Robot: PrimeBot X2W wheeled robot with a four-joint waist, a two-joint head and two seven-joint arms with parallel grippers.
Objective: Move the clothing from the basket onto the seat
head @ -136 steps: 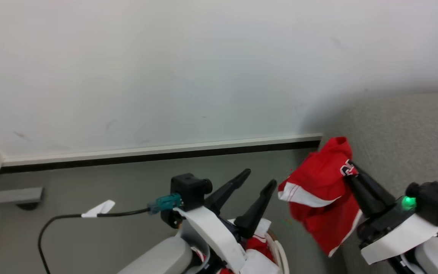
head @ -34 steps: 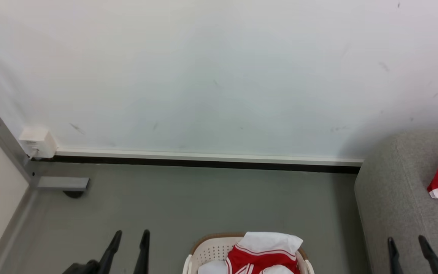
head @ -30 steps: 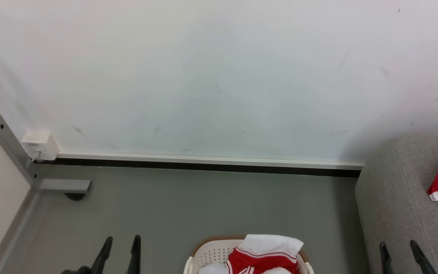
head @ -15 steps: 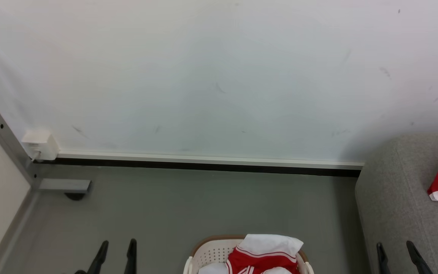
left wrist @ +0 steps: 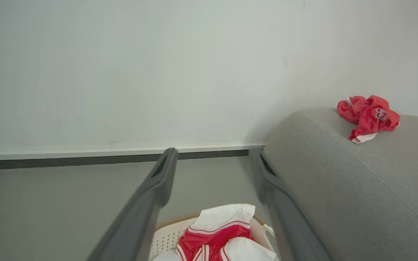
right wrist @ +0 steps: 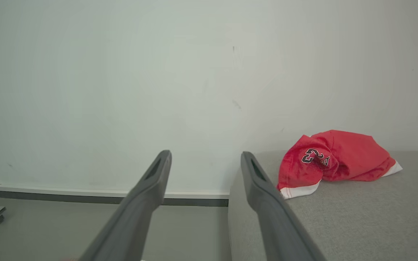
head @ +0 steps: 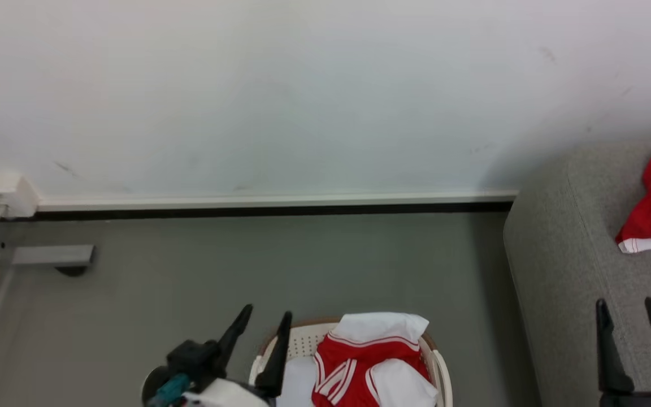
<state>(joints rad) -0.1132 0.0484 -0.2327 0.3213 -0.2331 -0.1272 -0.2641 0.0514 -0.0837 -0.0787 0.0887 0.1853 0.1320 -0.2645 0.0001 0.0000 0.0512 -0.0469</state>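
- Left gripper [head: 267, 312] hangs at the left rim of the basket [head: 306, 346], fingers spread and nothing between them. One finger crosses in front of the rim and hides part of it.
- Right gripper [head: 625, 302] is spread open too and empty, poised over the seat [head: 557, 271]. The bottom edge of the head view cuts off its body.
- The basket stands on the floor [head: 190, 282] near the seat, its near half out of frame.
- Clothing [head: 359, 362], red and white, is heaped in the basket; how many pieces is hard to tell.
- One red garment [head: 650, 209] lies crumpled on the seat, well apart from both grippers. The head view clips it at the frame edge, and its dark lettering is folded and only partly readable.
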